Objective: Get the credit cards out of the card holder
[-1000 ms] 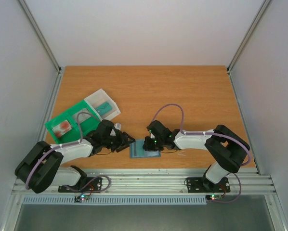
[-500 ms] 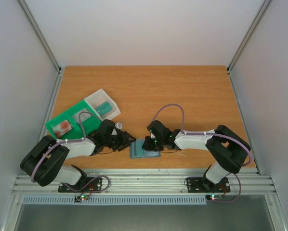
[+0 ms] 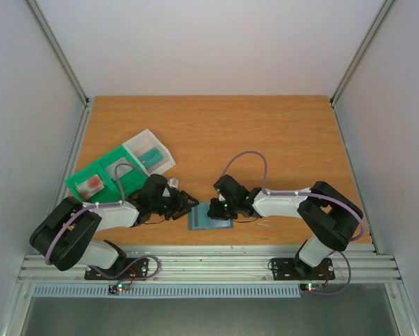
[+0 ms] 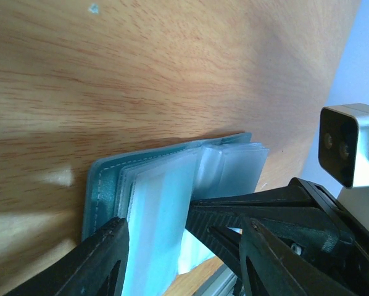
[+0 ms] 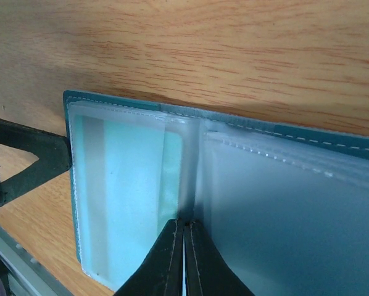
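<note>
We see the broad orange-brown wooden table point(image 3: 265, 133) bare across its far half, so there is open room to lift and carry away from us. The green plastic tray with a clear box point(image 3: 97, 178) sits at far left, well apart from the work. The small slate-blue folding card holder point(image 3: 202, 218) lies open and flat close to the table's near edge, between the two arms, with its long axis left to right and its fold running near to far.

The left gripper point(image 3: 186, 205) stands at the holder's left edge with its jaws partly apart, holding nothing. The right gripper point(image 5: 184, 246) comes from the right with its jaws pressed together, tips resting at the fold among the clear plastic sleeves point(image 5: 283, 203); we cannot tell whether a sleeve is pinched.

The credit cards point(image 5: 120, 197) show only as a pale sheet in the left sleeve, just left of those tips, so we judge the right arm nearer
</note>
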Controlling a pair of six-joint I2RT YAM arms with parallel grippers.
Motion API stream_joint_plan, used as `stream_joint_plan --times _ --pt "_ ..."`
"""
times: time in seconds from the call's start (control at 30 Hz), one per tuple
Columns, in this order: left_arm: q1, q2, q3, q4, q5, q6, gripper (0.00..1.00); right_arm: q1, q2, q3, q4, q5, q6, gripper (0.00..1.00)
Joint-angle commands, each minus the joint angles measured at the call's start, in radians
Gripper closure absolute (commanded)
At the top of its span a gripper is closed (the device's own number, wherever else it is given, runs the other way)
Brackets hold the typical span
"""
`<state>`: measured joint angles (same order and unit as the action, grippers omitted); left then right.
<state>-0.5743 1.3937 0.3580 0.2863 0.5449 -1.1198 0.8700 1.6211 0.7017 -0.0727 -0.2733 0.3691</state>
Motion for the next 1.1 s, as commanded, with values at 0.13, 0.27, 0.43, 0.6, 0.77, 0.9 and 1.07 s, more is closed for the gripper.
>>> stream_joint_plan --times 0.13,0.27,0.43,0.6,0.77,0.9,1.07 --pt "-0.009 -0.022 -0.010 0.073 0.015 -0.016 0.50 0.006 0.040 -0.043 -0.062 0.075 0.008 0.95" --pt "-0.010 -0.023 -0.012 0.083 0.023 -0.024 0.50 0.006 0.026 -0.042 -0.056 0.074 0.000 0.95" --pt "-0.010 -0.037 -0.013 0.059 0.000 -0.026 0.50 0.006 -0.030 -0.010 -0.057 0.021 -0.011 0.91" --pt "-0.010 -0.037 -0.013 0.025 -0.015 -0.012 0.49 0.006 -0.063 0.037 -0.089 -0.001 -0.017 0.87" --pt "-0.009 -0.044 -0.015 0.023 -0.017 -0.014 0.47 0.006 -0.036 0.056 -0.087 -0.003 -0.012 0.81" --pt "-0.010 -0.042 -0.013 0.019 -0.010 -0.011 0.46 0.006 0.002 0.061 -0.061 -0.026 -0.003 0.83" --pt "-0.009 -0.059 -0.019 0.000 -0.014 -0.008 0.46 0.007 0.019 0.040 -0.091 0.017 0.003 0.88"
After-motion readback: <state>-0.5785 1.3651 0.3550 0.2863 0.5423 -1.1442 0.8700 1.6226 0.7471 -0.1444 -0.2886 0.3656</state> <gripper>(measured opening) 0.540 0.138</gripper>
